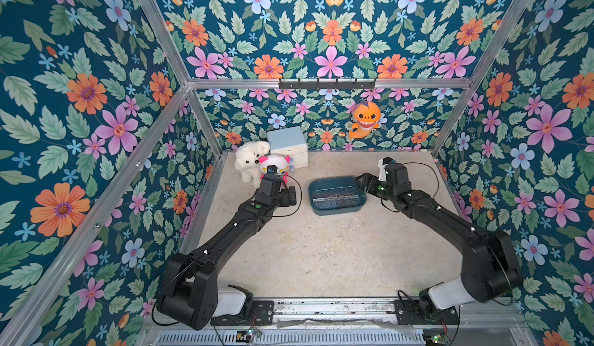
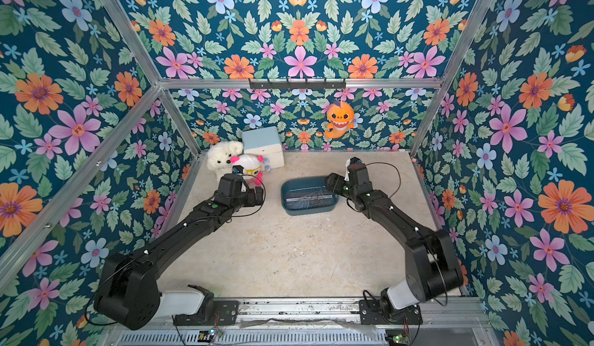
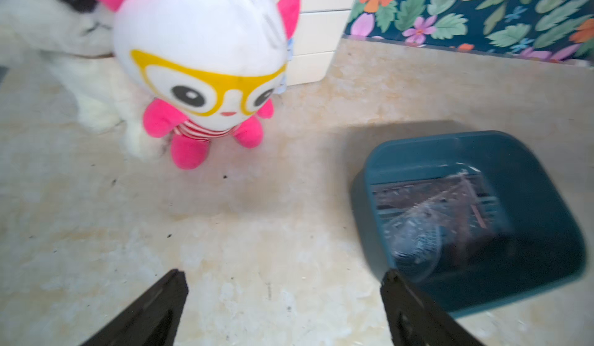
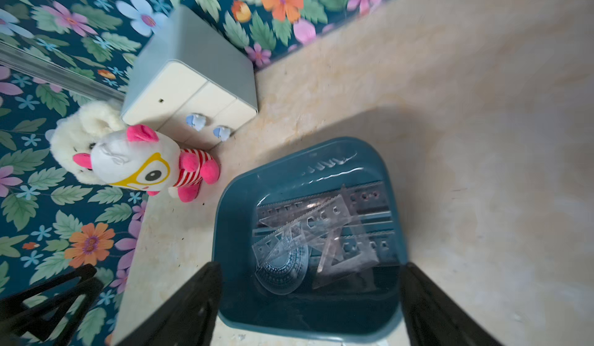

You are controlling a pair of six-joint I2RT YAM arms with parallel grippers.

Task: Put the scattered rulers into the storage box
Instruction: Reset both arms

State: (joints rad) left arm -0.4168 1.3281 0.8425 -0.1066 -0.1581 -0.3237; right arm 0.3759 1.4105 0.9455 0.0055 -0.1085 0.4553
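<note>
Shallow teal plastic storage box (image 4: pixel 231 199) held clear plastic rulers (image 4: pixel 318 228); right gripper (image 4: pixel 308 265) gaped empty above it, left gripper (image 3: pixel 283 273) likewise beside it; lifting straight up seemed safest.

The mottled beige tabletop (image 1: pixel 321 251) bore the dark teal storage box (image 1: pixel 336 211) near the frame's centre, and, up and left of it, a white plush dog (image 1: pixel 247 159), a pink-and-white doll (image 1: pixel 273 163) and a pale drawer box (image 1: pixel 287 143) crowded together.

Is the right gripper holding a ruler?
No, the right gripper is open with nothing between its fingers, and the rulers lie inside the box.
</note>
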